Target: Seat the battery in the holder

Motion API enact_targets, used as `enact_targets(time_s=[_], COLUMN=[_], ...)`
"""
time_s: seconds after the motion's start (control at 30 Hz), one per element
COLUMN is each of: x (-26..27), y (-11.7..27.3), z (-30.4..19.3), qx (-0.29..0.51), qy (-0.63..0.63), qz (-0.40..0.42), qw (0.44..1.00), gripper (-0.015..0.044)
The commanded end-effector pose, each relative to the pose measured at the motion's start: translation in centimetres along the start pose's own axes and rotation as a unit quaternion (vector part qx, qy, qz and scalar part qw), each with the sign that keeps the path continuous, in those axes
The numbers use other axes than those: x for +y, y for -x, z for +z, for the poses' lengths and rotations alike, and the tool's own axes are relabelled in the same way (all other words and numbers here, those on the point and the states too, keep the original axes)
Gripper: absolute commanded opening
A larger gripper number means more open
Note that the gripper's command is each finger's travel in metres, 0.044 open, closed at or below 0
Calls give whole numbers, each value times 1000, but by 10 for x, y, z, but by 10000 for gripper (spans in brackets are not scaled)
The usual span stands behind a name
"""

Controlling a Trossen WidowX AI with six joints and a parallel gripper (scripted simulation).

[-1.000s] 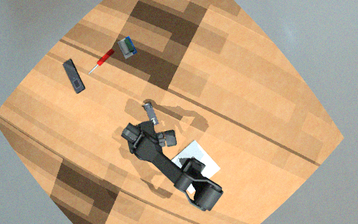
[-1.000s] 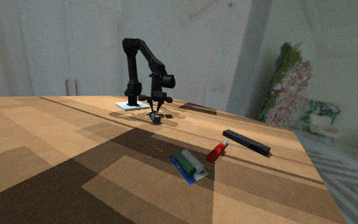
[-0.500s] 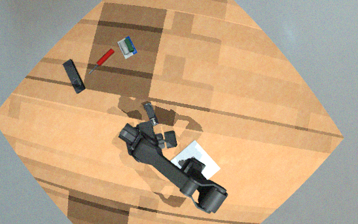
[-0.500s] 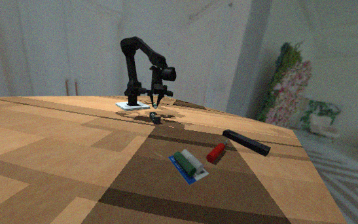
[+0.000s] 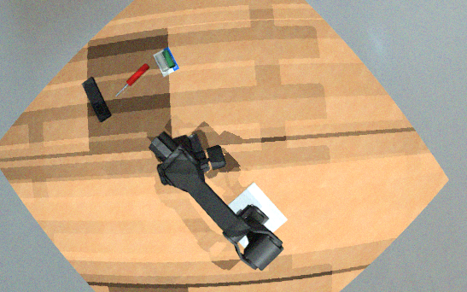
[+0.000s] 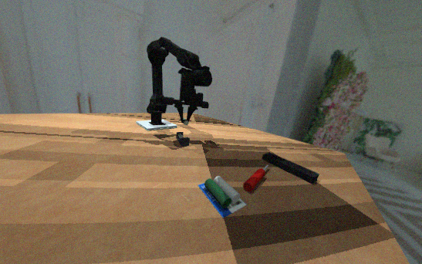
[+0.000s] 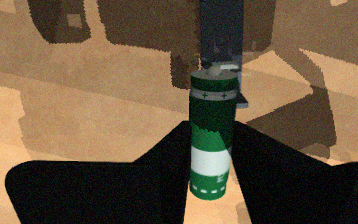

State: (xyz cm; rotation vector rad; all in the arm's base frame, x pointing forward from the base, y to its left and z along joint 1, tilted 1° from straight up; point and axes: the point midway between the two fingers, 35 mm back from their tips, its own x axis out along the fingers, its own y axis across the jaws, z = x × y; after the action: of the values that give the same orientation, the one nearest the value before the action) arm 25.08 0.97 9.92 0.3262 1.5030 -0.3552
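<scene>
The battery (image 7: 210,162) (image 6: 186,123) is green with a white band. My gripper (image 7: 209,129) (image 6: 185,119) is shut on its sides, and the fingers point down. In the wrist view the battery's terminal end points up the picture and its flat end is lowest. The dark holder (image 7: 221,25) (image 6: 182,140) lies on the table beyond the terminal end, which overlaps its near end in that view. The battery is not in the holder. In the exterior view it is higher than the holder and behind it. The arm covers the battery in the top view. Spring and lip cannot be told apart.
A card (image 5: 174,67) (image 6: 225,212) carries a green and a pale cylinder. A red screwdriver (image 5: 137,75) (image 6: 254,180) lies beside it, with a long black block (image 5: 96,99) (image 6: 290,167) farther out. The arm stands on a white base plate (image 5: 274,210) (image 6: 143,124).
</scene>
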Motion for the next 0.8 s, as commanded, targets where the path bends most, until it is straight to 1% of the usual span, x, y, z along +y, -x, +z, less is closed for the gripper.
enact_targets(time_s=[0.0, 0.13, 0.3, 0.77], x=[-6, -15, -15, -14], y=[4, 8, 6, -20], z=[22, 44, 44, 49], qx=[0, -1, -5, -86], qy=[15, 31, 33, 33], qz=[0, -1, 0, 3], qw=[1000, 1000, 999, 996], gripper=[64, 64, 64, 64])
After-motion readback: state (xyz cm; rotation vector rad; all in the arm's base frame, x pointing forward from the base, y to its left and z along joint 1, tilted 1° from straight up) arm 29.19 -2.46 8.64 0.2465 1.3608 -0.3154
